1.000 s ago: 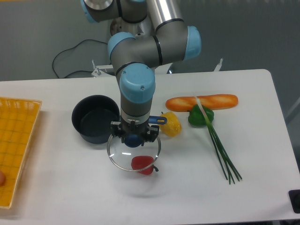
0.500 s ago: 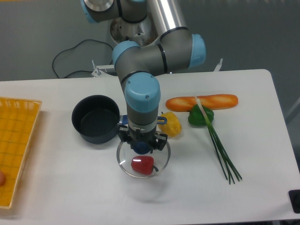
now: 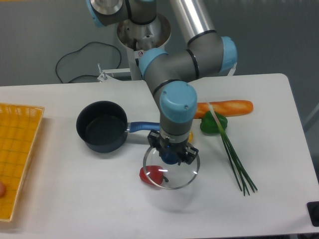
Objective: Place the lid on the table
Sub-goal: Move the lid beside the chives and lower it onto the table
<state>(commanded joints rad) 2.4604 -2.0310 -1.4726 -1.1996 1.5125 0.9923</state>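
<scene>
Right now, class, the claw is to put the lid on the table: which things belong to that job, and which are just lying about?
Job: lid, claw, table.

Lying about: pot, red pepper, green pepper, baguette, chives, tray.

Grey floor (image 3: 279,35) behind — black cable (image 3: 75,62) trailing along it.

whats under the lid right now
The lid, held by the gripper, hangs above the table. Through its left edge shows part of a red pepper; the rest is bare white tabletop. Its knob is hidden by the gripper.
</scene>
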